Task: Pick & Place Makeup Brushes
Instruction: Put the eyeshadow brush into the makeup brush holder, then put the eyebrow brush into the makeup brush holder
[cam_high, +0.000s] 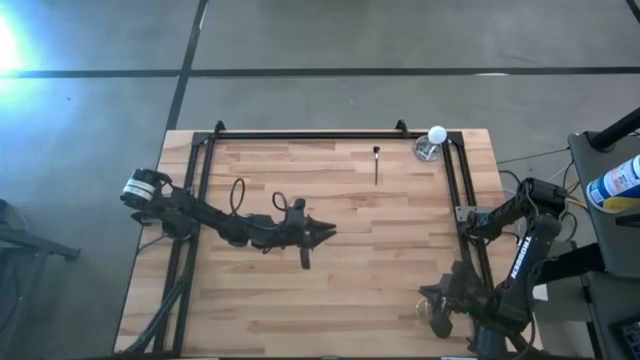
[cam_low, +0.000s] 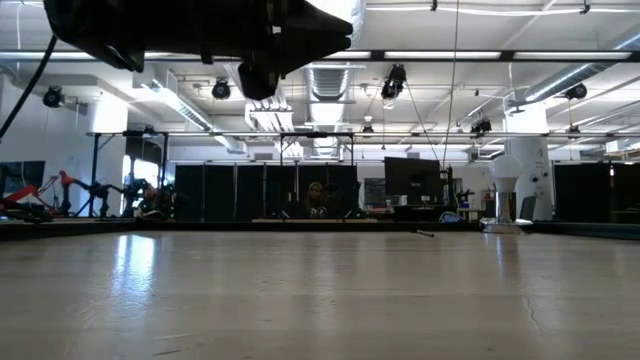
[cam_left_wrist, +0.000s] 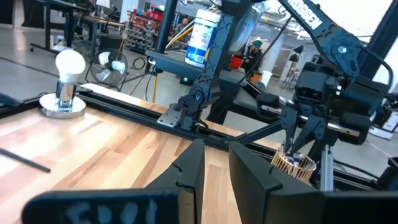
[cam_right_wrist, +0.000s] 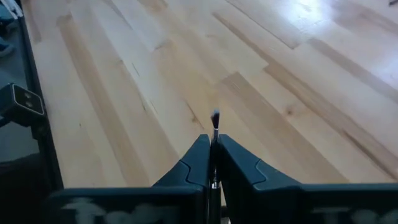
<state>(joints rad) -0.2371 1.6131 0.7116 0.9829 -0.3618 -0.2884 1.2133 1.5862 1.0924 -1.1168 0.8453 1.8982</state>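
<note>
Right wrist view alone shows end effector (cam_right_wrist: 212, 163) pinching a brush (cam_right_wrist: 214, 134).

Two dark jointed arms, black cable loops, white lettering on the right arm (cam_high: 522, 262).

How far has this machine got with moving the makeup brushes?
Already done: one makeup brush lies flat on the wooden table near the far edge, though whether the robot placed it there can't be told. In hand: the right gripper, at the near right corner, is pinching another brush over the holder of brushes. Left: the brushes in that holder. The left gripper hangs open mid-table.
</note>
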